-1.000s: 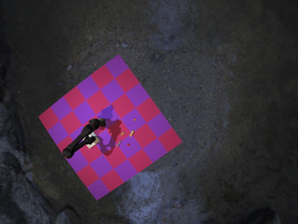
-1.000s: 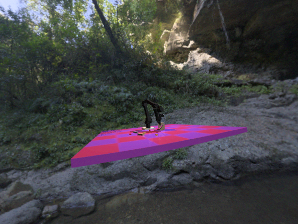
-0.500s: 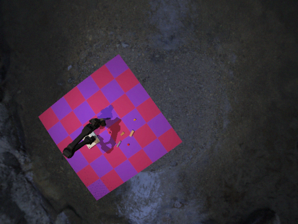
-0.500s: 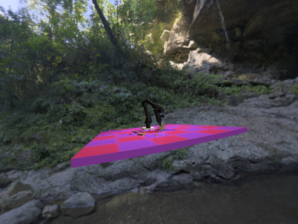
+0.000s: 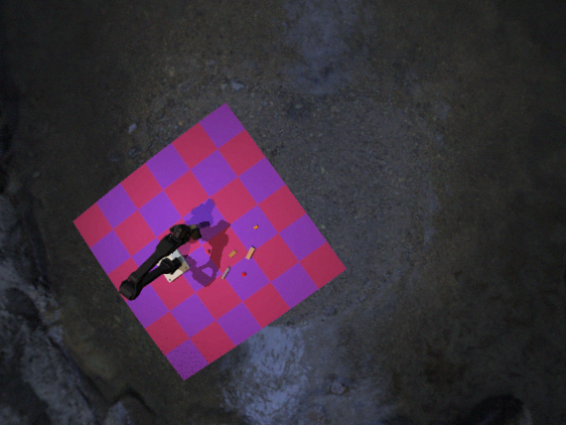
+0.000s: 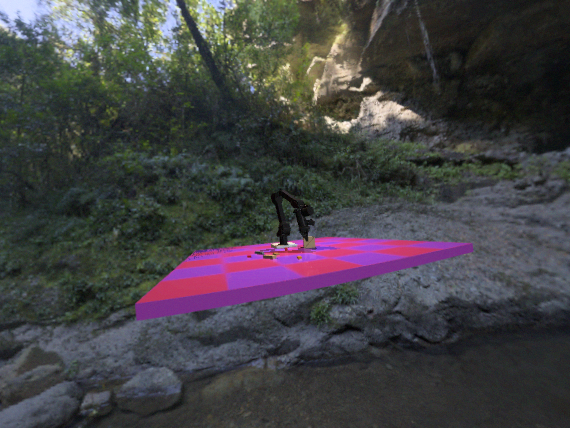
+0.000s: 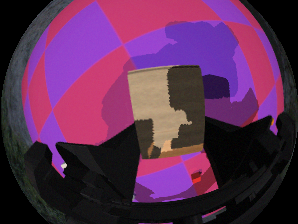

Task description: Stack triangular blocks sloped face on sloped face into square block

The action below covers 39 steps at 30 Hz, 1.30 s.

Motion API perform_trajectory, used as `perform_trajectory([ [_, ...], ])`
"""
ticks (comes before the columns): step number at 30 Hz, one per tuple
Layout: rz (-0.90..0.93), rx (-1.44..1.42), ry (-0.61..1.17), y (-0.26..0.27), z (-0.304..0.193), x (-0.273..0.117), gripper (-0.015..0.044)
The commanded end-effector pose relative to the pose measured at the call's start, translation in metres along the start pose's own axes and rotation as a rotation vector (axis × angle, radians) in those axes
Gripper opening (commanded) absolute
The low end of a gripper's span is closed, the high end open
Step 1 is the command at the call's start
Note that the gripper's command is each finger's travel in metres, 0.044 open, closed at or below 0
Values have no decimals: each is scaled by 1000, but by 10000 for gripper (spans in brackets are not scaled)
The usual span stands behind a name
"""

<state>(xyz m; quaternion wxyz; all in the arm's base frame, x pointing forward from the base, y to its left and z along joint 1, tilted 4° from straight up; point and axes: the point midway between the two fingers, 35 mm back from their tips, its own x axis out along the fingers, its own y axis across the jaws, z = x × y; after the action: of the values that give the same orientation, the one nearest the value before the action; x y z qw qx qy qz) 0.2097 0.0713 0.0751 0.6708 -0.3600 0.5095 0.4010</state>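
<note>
1 wooden block (image 6: 309, 242) (image 7: 165, 105) sits between the 2 fingers of the tool (image 5: 195, 231) (image 6: 306, 239) (image 7: 168, 121), which is clamped on it, over the checkered table (image 5: 268, 174) (image 6: 310, 280) (image 7: 80, 65). I cannot tell whether the 2nd triangular block lies under it. Nearby, 2 tan pieces (image 5: 250, 252) (image 6: 270, 257) lie near 1 grey bar (image 5: 225, 272).
</note>
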Motion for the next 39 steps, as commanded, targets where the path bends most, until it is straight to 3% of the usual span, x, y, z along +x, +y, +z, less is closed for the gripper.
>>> perform_trajectory([
  [1, -4, 4, 1, -1, 0, 0, 0],
  [25, -6, 6, 3, 0, 0, 2, 0],
  [39, -1, 0, 1, 0, 0, 2, 368],
])
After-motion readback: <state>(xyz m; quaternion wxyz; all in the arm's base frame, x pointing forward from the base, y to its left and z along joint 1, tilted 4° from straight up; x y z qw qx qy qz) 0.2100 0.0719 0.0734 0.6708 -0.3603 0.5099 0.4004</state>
